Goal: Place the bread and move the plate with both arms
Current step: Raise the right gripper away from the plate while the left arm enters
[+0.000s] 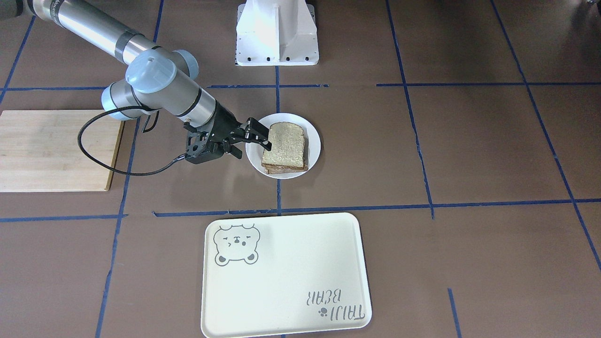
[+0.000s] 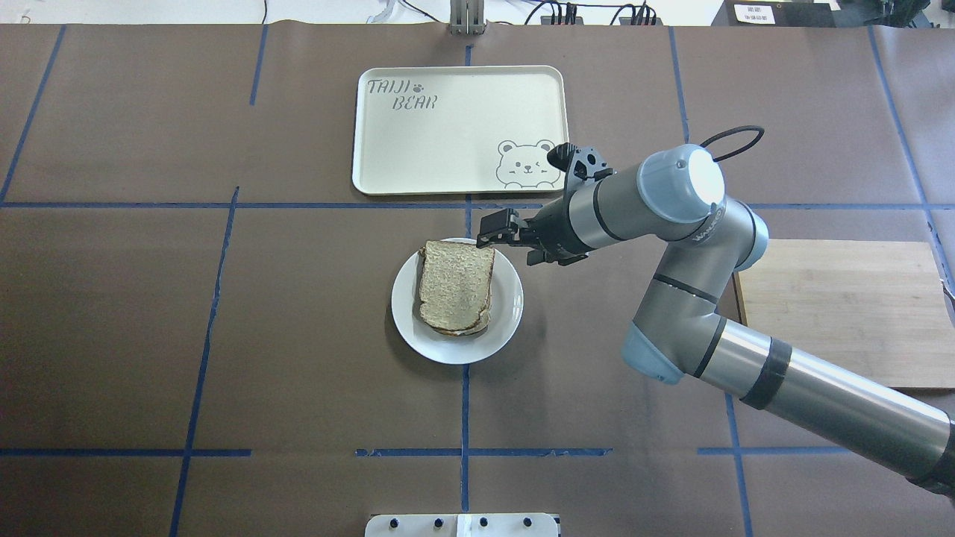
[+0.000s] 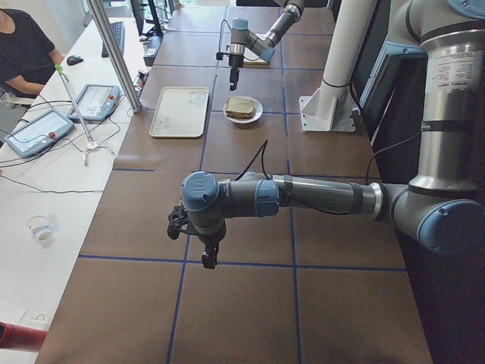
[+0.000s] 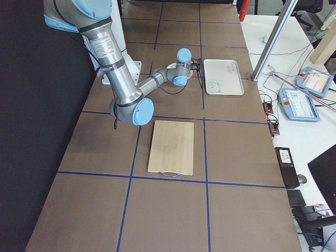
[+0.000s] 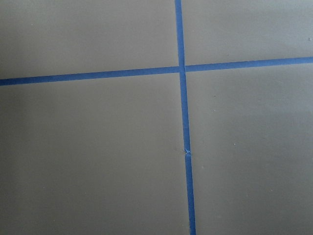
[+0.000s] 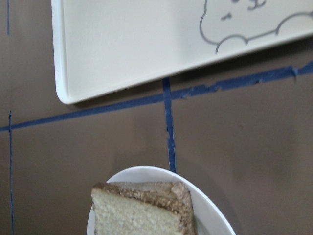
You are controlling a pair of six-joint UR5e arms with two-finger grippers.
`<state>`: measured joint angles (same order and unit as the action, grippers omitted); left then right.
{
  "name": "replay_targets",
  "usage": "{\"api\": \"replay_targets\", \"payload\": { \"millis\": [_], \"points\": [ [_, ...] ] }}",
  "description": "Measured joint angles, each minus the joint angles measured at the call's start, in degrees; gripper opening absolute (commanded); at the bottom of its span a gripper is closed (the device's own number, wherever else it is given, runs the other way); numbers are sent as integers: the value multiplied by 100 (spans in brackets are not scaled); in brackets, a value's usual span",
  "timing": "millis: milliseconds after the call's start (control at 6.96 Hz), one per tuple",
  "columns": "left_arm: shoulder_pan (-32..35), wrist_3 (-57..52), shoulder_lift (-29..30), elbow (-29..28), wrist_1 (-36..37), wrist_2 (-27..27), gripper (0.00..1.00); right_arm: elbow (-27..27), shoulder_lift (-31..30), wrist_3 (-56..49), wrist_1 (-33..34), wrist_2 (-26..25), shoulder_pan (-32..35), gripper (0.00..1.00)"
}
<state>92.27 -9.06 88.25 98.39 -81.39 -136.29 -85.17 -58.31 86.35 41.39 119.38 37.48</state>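
The bread (image 1: 285,145) is a plain brown-crusted slice lying flat on top of another layer on the small white plate (image 1: 314,141), at the table's middle. It also shows in the overhead view (image 2: 456,285) and the right wrist view (image 6: 142,210). My right gripper (image 1: 256,136) hovers over the plate's rim on its own side, fingers apart and empty, just clear of the bread's edge. My left gripper (image 3: 206,256) hangs over bare table far from the plate; I cannot tell whether it is open or shut. Its wrist view shows only tape lines.
The cream bear tray (image 2: 448,142) lies beyond the plate (image 2: 507,306), on the side away from the robot. A wooden cutting board (image 2: 835,313) lies under the right arm's side. The white pedestal (image 1: 277,33) stands at the robot's edge.
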Motion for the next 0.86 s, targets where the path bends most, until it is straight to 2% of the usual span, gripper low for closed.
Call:
{"api": "replay_targets", "payload": {
  "millis": [144,431,718,862],
  "points": [
    [-10,100,0,245,0,-215,100,-177,-43,-14,330,238,321,100],
    [-168,1094,23,695,-159,-1098,100,-876,-270,-479,1486,413,832,100],
    [-610,2464,68,750,-1042,-2064,100,-1753,-497,-1708,3151,424,1224,100],
    [-850,3138,151,722,-1573,-2214,100,-2007,-605,-2304,3729,418,1421,100]
  ]
}}
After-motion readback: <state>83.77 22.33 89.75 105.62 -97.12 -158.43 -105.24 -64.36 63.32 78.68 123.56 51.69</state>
